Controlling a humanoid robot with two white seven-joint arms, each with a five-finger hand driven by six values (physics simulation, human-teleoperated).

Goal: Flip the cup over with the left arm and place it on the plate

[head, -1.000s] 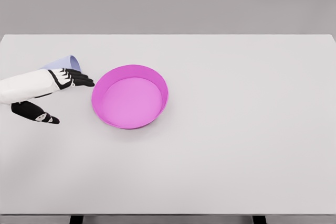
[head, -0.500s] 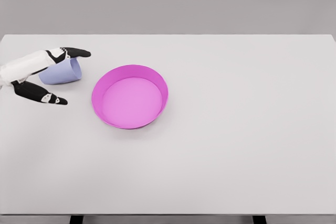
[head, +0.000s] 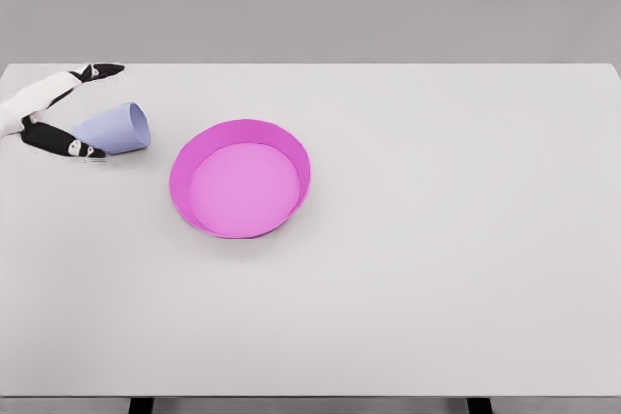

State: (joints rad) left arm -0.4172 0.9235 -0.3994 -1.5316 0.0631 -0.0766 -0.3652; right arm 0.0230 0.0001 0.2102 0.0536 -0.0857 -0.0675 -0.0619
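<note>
Your left hand (head: pixel 49 113) sits at the far left edge of the tabletop (head: pixel 437 269), its fingers (head: pixel 97 71) spread wide and holding nothing; one dark fingertip reaches up toward 2 o'clock, and the thumb lies low, pointing toward 4 o'clock; between the two is an open fork, and the cup (head: pixel 116 129) lies in the mouth of that fork.

The cup is on its side, its open rim facing 3 o'clock toward the plate (head: pixel 241 179), its narrower base tucked back toward your palm; the thumb tip looks to be touching or just beside the lower wall of the cup, though you cannot tell from this view whether there is real contact; the upper finger stands clear of it.

Mind the risks from here; a cup lying on its side will likely roll, so a closing thumb that meets it first could push it away toward 12 o'clock before the upper fingers arrive; a grip taken only near the base may let the cup pivot or slip as you turn it upright; and the plate lies near, at 4 o'clock from the cup, so a cup knocked loose could strike its raised rim.

Your right arm does not show.
</note>
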